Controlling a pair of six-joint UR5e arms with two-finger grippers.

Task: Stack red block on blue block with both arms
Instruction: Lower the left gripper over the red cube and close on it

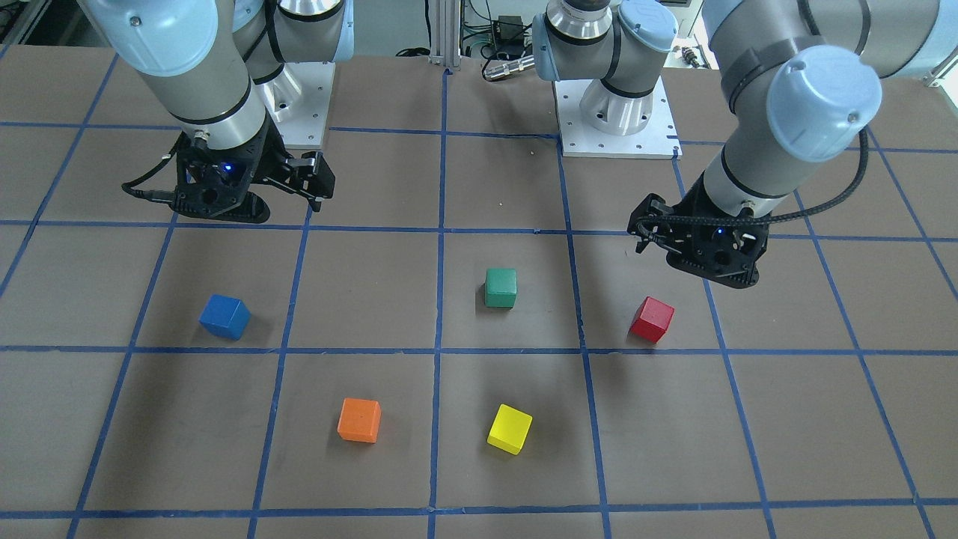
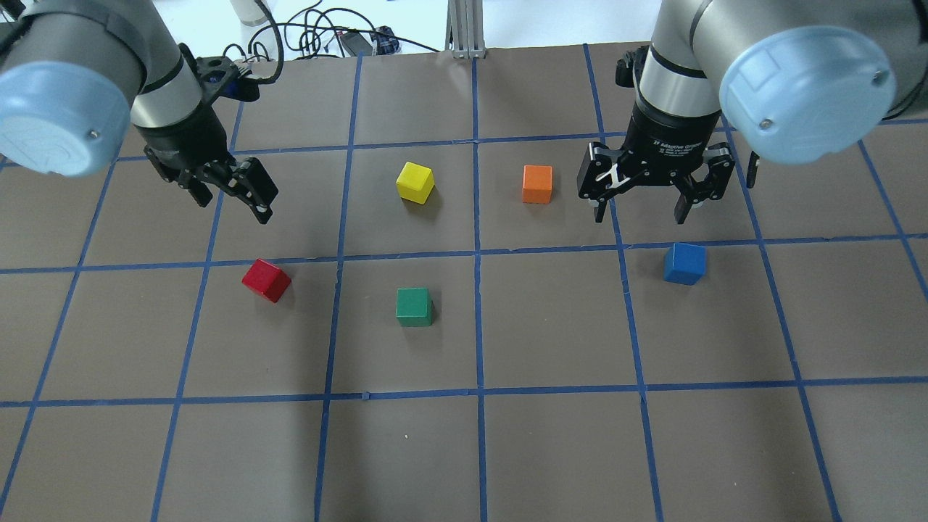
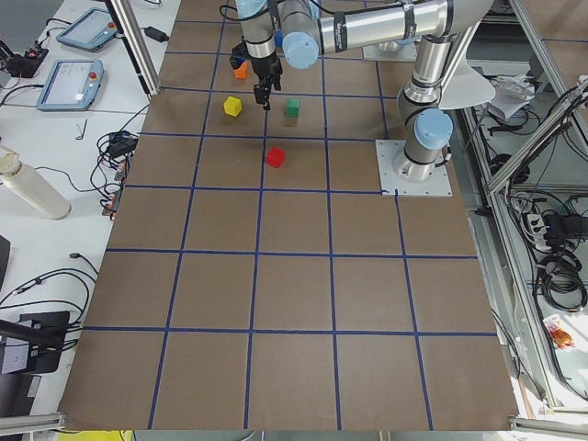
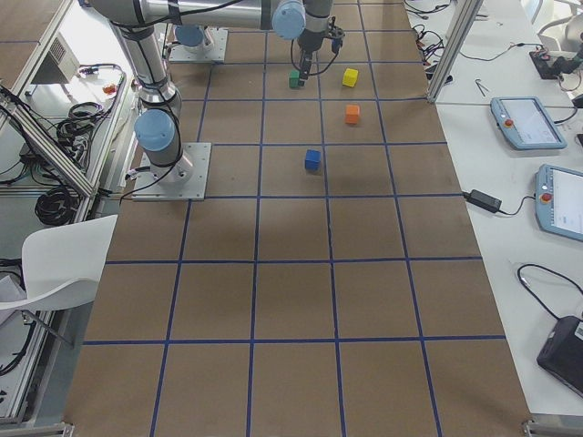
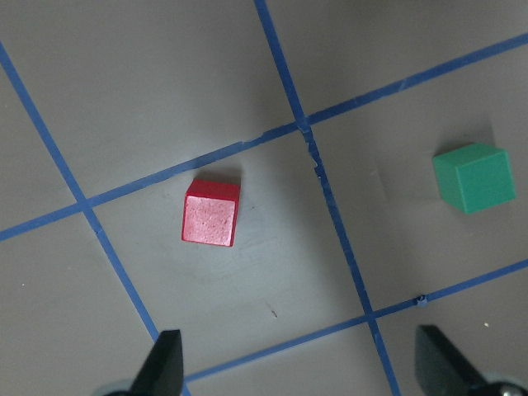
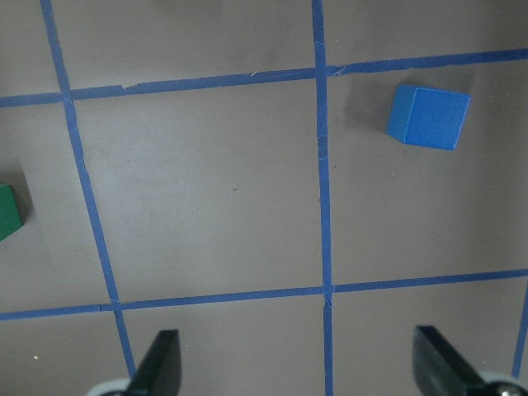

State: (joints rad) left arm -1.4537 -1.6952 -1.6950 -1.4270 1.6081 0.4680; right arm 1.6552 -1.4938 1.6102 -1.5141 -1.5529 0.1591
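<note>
The red block lies on the brown table, tilted to the grid; it also shows in the front view and the left wrist view. My left gripper hangs open and empty above the table, a little beyond the red block. The blue block lies on the table's right side and shows in the right wrist view. My right gripper is open and empty, raised just beyond the blue block. The two blocks lie far apart.
A green cube sits between the red and blue blocks. A yellow cube and an orange cube lie farther out, between the two grippers. Blue tape lines grid the table.
</note>
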